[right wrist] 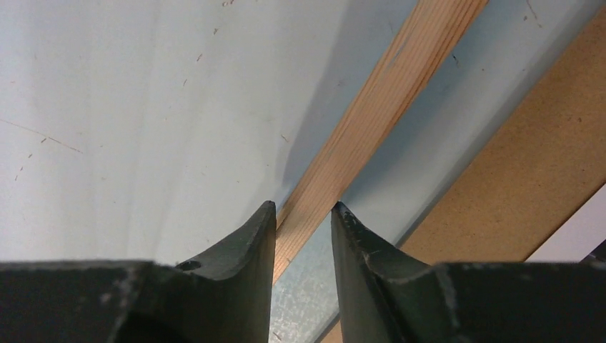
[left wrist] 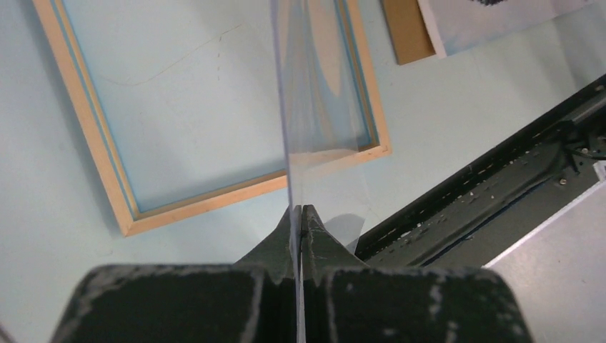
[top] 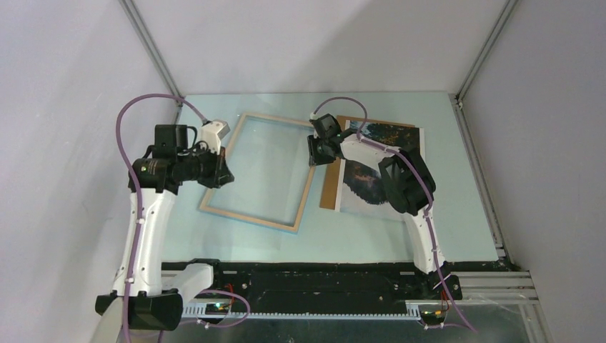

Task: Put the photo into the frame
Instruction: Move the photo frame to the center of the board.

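No writing, label, brand mark, number or sign can be read in any of the three views. The photo (top: pixel 361 182), right of centre in the top view, carries only its printed scene, and the frame (top: pixel 246 219), at the centre, shows plain wood with no lettering.
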